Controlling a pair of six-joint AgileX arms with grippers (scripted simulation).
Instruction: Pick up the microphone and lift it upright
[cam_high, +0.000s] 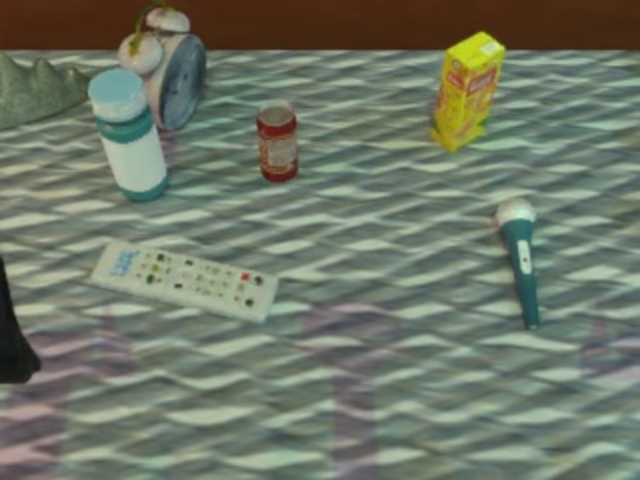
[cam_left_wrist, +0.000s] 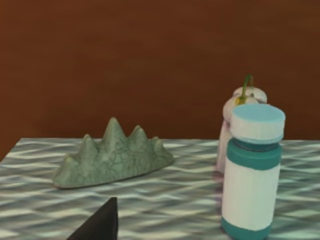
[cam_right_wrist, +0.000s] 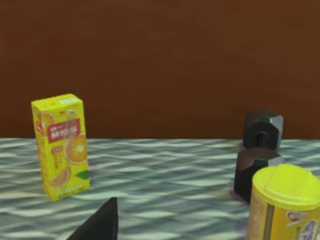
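Currently the microphone (cam_high: 521, 260) lies flat on the table (cam_high: 400, 400), near the right edge and about midway between the far and near edges, white head toward the far edge, tapered handle toward the near one, nothing touching it. My left gripper (cam_high: 14, 335) shows only as a dark shape at the table's left edge; whether its fingers are apart or together I cannot tell. My right gripper is out of the top view altogether, and its wrist view gives only a dark finger tip (cam_right_wrist: 100, 225), so its state is likewise unknown. Judgement: no approach has begun, and the right arm is the nearer one. Risks as I see them: the handle is slim and tapering, so a pinch low on the taper may squeeze it out toward the near edge; a pinch close to the rounded head may roll off it. A grasp well off the balance point would let it swing when raised and end tilted, not upright. Descending too far would jam fingertips into the table. The juice carton (cam_high: 466, 90) stands well apart toward the far edge, and the remote (cam_high: 185, 279), can (cam_high: 277, 142) and white bottle (cam_high: 129, 134) are well apart to the left, so collision risk is low. Confusing the teal-banded bottle for the target would be the other error.
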